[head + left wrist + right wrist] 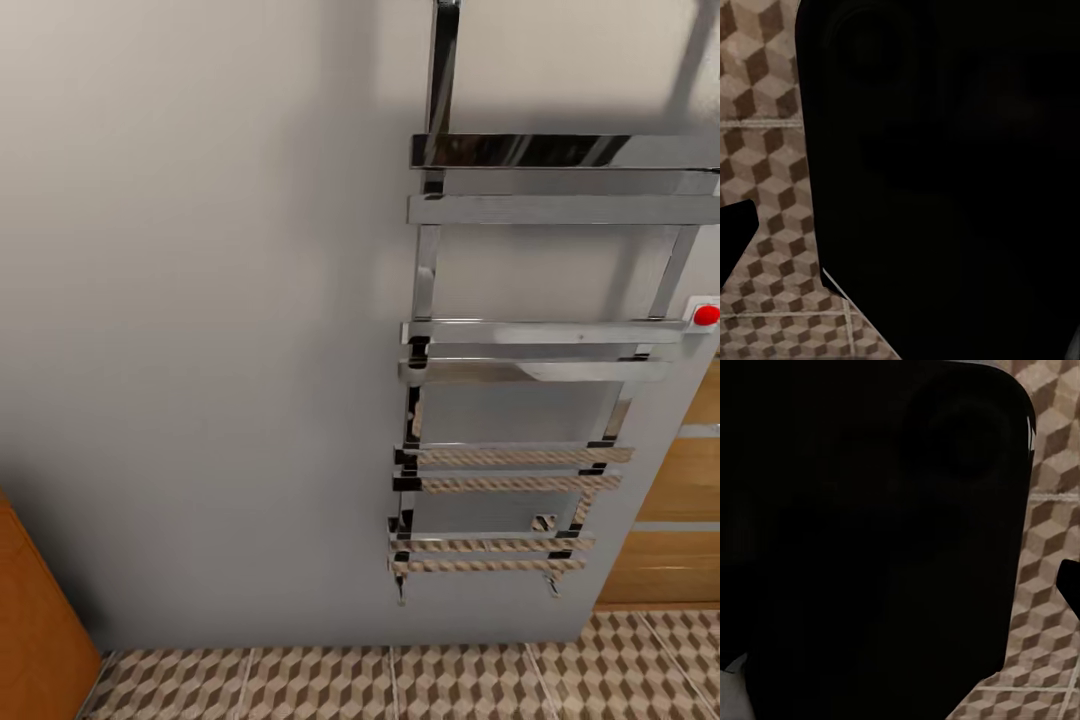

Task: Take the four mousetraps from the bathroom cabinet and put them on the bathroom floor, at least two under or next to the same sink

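- Head view: cabinet [35,620] corner at lower left, touching the grey wall [200,300]; cube-patterned floor [330,685] below.
- Chrome towel rail [530,350] hangs on the wall.
- Wrist views: dark robot body above floor; gripper states cannot be told.

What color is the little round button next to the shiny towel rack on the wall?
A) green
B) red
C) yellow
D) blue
B: the small round button at the right end of the chrome towel rack on the grey wall is bright red.
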Robot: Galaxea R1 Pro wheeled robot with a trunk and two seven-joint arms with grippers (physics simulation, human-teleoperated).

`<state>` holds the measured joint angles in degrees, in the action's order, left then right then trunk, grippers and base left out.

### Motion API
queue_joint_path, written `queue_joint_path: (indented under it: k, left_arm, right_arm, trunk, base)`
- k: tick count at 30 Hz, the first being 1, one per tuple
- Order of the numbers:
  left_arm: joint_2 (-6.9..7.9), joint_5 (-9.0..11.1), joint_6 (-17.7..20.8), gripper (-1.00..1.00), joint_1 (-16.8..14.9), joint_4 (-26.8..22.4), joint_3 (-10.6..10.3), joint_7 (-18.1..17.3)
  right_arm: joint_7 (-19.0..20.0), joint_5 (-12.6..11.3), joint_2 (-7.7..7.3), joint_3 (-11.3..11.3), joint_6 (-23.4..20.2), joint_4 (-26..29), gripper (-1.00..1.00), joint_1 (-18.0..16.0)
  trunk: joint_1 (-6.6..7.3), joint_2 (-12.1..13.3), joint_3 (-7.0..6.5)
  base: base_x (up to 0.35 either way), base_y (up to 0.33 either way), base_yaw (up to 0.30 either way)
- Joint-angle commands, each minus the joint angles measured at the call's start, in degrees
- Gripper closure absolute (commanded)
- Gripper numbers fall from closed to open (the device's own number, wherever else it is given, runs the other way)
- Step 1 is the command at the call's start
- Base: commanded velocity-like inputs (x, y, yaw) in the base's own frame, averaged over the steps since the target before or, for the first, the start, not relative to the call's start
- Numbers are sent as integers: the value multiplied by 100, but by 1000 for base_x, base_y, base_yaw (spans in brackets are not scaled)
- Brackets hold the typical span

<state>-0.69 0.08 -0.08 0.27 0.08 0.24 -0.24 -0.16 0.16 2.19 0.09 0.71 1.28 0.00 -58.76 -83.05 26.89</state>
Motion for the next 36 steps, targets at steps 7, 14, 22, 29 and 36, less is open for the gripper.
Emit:
queue_joint_path:
  k: [7, 14, 22, 29, 36]
  left_arm:
    - [-1, 1, -1, -100, -1, 0, 3, -2]
    - [-1, 1, -1, -100, -1, 0, 3, -2]
    - [-1, 1, -1, -100, -1, 0, 3, -2]
    - [-1, 1, -1, -100, -1, 0, 3, -2]
    - [-1, 1, -1, -100, -1, 0, 3, -2]
  right_arm:
    - [-2, 1, -2, 0, 8, 3, -100, 0]
    - [-3, 1, 0, -2, 8, 4, -100, 0]
    - [-9, 1, 1, -5, 8, 4, -100, 0]
    - [-10, 1, 1, -1, 8, 4, -100, 0]
    - [-10, 1, 1, -8, 8, 4, -100, 0]
  trunk:
    - [3, -2, 4]
    - [3, -2, 4]
    - [3, -2, 4]
    - [3, -2, 4]
    - [3, -2, 4]
  base:
    - [-305, 0, 0]
    - [-334, 0, 0]
    - [-338, 0, 0]
    - [-189, 0, 0]
    - [-8, 0, 0]
